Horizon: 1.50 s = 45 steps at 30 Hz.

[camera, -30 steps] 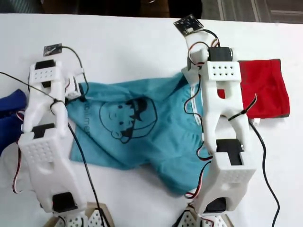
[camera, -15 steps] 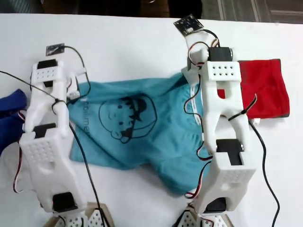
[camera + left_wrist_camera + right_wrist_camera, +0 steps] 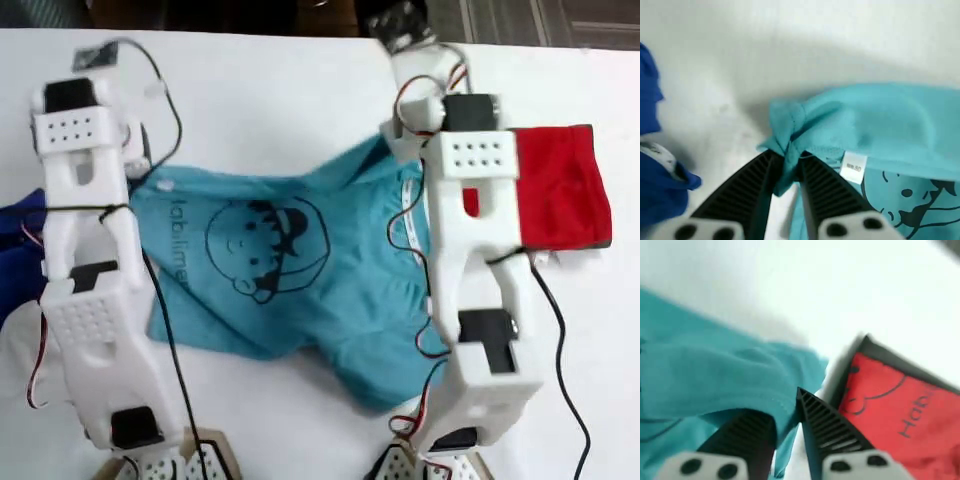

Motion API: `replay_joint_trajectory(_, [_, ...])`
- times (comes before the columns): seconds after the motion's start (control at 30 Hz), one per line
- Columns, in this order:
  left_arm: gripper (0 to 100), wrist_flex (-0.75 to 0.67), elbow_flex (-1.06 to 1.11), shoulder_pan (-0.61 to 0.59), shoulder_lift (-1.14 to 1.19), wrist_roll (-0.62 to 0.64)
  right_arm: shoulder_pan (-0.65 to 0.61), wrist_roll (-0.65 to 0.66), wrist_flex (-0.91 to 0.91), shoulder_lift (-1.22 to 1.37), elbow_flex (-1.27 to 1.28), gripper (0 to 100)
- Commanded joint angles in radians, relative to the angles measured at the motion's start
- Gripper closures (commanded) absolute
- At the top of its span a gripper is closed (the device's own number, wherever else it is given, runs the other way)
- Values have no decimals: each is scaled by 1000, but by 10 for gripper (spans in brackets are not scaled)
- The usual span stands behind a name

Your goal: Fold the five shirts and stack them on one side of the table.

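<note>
High view took in three garments on the white table point(image 3: 270, 90): a blue shirt point(image 3: 18, 255) at the left edge, a teal shirt point(image 3: 320, 300) with a cartoon face spread between the arms, and a folded red shirt point(image 3: 565, 195) at the right. Left wrist view added a white tag point(image 3: 855, 166) near the teal shirt's hem, beside the left gripper point(image 3: 788, 156), which was clamped on bunched teal fabric. Right wrist view had the right gripper point(image 3: 787, 412) pinching the teal shirt's edge just beside the red shirt.

A white table point(image 3: 280, 90) spreading across the whole high view, its far edge lying against a dark strip of floor point(image 3: 330, 15) (brownish towards the middle), a grey panelled surface point(image 3: 540, 20) showing beyond the far right corner
</note>
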Motion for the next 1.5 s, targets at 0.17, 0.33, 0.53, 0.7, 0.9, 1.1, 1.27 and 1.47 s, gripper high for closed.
replay_joint_trajectory(0.17, [976, 31, 67, -81, -307, -84, -1, -18, 24, -268, -173, 979])
replay_joint_trajectory(0.33, [976, 29, 232, -106, -640, -106, -25, -12, 93, -410, -250, 979])
replay_joint_trajectory(0.53, [976, 26, 392, -149, -1037, -147, -28, -12, 176, -608, -339, 979])
replay_joint_trajectory(0.7, [976, 25, 424, -163, -1226, -146, -27, -11, 176, -751, -351, 979])
replay_joint_trajectory(0.9, [976, 25, 424, -163, -1346, -144, -27, -11, 219, -875, -353, 979])
replay_joint_trajectory(1.1, [976, 29, 430, -167, -1424, -144, -25, -11, 220, -955, -354, 980])
replay_joint_trajectory(1.27, [976, 28, 552, -167, -1484, -147, -12, 52, 116, -951, -354, 980])
replay_joint_trajectory(1.47, [976, 26, 659, -167, -1534, -146, 90, 110, 12, -949, -354, 980])
